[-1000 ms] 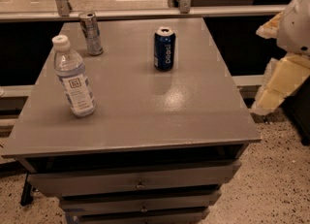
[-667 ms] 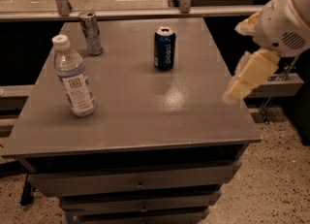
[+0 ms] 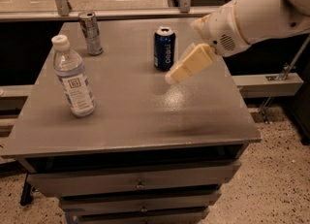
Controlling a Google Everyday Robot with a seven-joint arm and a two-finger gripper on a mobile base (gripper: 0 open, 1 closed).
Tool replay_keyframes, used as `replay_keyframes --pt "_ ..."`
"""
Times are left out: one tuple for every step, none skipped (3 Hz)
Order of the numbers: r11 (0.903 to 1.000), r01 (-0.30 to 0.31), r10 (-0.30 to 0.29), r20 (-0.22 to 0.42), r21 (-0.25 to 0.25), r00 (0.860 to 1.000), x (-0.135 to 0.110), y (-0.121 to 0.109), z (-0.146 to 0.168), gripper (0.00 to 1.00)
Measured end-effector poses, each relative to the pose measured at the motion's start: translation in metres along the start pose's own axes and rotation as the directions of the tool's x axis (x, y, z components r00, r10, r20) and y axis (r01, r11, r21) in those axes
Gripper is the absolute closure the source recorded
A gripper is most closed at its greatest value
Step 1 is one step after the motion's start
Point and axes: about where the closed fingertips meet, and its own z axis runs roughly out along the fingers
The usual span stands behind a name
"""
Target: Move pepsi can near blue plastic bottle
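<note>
Grey tabletop (image 3: pixel 145 116) is spread over a stack of drawers (image 3: pixel 140 185), and on it the pepsi can (image 3: pixel 164 48) is set upright toward the far edge, right of centre, not yet grasped. Just beside it on the right, the pincer (image 3: pixel 190 64) is held well above the tabletop and tilted toward the can — a stance judged to be an approach for a side grasp. It is spread wide, and nothing is seen to be carried. The blue plastic bottle (image 3: pixel 72 77) is stood upright well apart, near the left front, so a leftward carry across bare surface is called for. A slim silver can (image 3: pixel 91 33) is placed at the far left corner — near enough to the route that it could be knocked.
</note>
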Motion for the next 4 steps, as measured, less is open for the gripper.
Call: replay_keyframes --pt "0.9989 -0.045 0.044 0.118 0.008 0.992 -0.022 -0.012 0.037 0.0" --pt "0.999 -0.045 0.044 0.117 0.006 0.992 -0.022 -0.011 0.037 0.0" --pt "0.996 -0.083 0.076 0.167 0.033 0.983 -0.016 -0.018 0.041 0.0" --pt "0.9864 -0.145 0.12 0.267 0.077 0.956 -0.01 -0.038 0.051 0.0"
